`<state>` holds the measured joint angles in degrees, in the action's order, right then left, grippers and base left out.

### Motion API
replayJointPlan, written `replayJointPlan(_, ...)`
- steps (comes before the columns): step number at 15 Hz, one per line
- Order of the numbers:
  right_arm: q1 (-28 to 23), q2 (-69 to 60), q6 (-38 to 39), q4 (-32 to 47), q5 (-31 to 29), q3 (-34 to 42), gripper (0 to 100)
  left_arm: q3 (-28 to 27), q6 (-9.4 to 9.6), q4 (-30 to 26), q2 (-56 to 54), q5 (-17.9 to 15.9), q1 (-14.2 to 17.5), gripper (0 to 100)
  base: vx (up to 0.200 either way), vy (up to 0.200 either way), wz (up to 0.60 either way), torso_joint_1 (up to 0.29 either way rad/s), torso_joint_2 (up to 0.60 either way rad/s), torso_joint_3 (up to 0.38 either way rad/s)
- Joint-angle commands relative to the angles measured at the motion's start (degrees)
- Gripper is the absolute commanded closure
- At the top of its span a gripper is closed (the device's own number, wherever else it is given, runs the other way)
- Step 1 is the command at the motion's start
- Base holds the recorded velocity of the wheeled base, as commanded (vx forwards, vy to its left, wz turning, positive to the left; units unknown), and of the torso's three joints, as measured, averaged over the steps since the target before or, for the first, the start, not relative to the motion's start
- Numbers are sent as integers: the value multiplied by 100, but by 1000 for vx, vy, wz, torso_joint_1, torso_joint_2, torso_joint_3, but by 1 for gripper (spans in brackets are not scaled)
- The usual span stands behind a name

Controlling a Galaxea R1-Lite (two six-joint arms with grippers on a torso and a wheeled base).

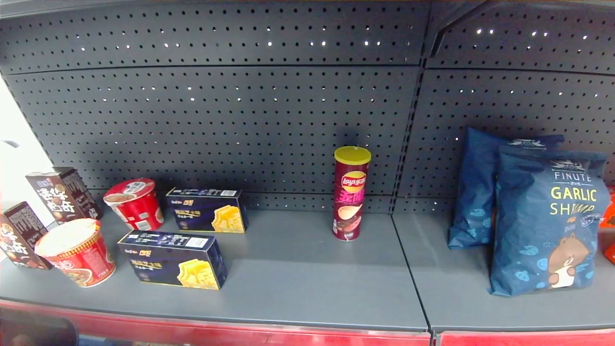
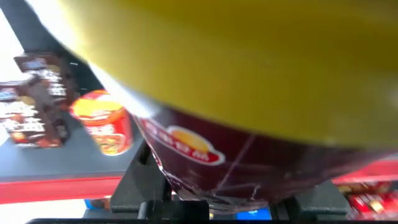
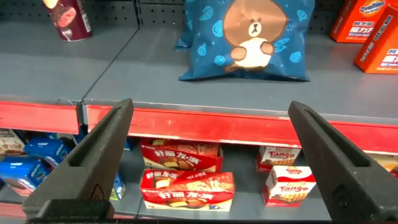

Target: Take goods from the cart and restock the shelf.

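Left gripper [image 2: 227, 194]: jaws closed on the held can [image 2: 249, 155]. It has a maroon body, a yellow lid [image 2: 217, 56] and a red-and-yellow round logo. The lid is on, so the contents can't be seen. The can hangs in front of the shelf's left end, above the red rail.

Right gripper [image 3: 210, 106]: jaws wide apart with nothing between them. It sits low in front of the red price rail [image 3: 217, 124], below the bear bag [image 3: 249, 37].

Shelf [image 1: 288, 288], grey deck with a pegboard back, left to right:
- two brown cartons [image 1: 62, 194] [image 1: 17, 235], upright, white lettering
- two red noodle cups [image 1: 135, 203] [image 1: 77, 252], both upright, lids sealed
- two dark blue boxes [image 1: 207, 210] [image 1: 173, 259], lying flat and closed, each with a yellow cracker picture; one is behind the other
- shelf can [image 1: 351, 193], upright near the back panel, standing alone mid-shelf, same maroon and yellow as the held can, lid on
- two blue snack bags [image 1: 545, 226] [image 1: 473, 187], sealed, on the right bay; the front bag leans on the rear one and carries yellow text and a cartoon bear
- orange packs [image 1: 609, 221] at the far right edge

On the tier below there are red biscuit boxes [image 3: 186, 180], stacked, and small white-red boxes [image 3: 286, 183].
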<state>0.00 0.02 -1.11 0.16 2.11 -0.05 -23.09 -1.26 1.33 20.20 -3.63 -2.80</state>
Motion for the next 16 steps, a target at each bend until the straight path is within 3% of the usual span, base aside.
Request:
replayJointPlan(1,9,-2,-12,2,9,-4,0,-47,-6,-19,-174,29,17,100,0,0,0,0,0,0)
replayJointPlan(2,26,-2,269,2,53,-13,0,-38,-6,-651,-508,776,-54,100,0,0,0,0,0,0)
replayJointPlan(3,35,-2,-179,28,334,-30,0,-126,20,-757,-587,812,-54,100,0,0,0,0,0,0)
replayJointPlan(5,62,6,-276,19,387,-39,0,-416,266,-818,-517,820,-54,100,0,0,0,0,0,0)
replayJointPlan(8,185,235,-372,11,396,-39,0,-495,275,-845,-543,838,-10,100,0,0,0,0,0,0)
replayJointPlan(9,527,437,-337,-33,343,-13,0,-574,293,-1029,-526,838,-27,100,0,0,0,0,0,0)
replayJointPlan(10,501,516,260,-130,167,-171,0,-618,301,-994,-456,847,-18,100,0,0,0,0,0,0)
replayJointPlan(11,360,1360,1851,-148,-9,-1639,0,-653,328,-985,-280,838,8,100,0,0,0,0,0,0)
replayJointPlan(12,97,1958,190,-183,659,-2148,0,-574,372,-994,-271,829,-18,100,0,0,0,0,0,0)
replayJointPlan(13,-167,2458,-320,-200,1248,-2201,0,-398,416,-977,-271,829,-27,100,0,0,0,0,0,0)
replayJointPlan(16,97,2942,-548,-148,1855,-2263,0,-143,416,-985,-473,803,-27,100,0,0,0,0,0,0)
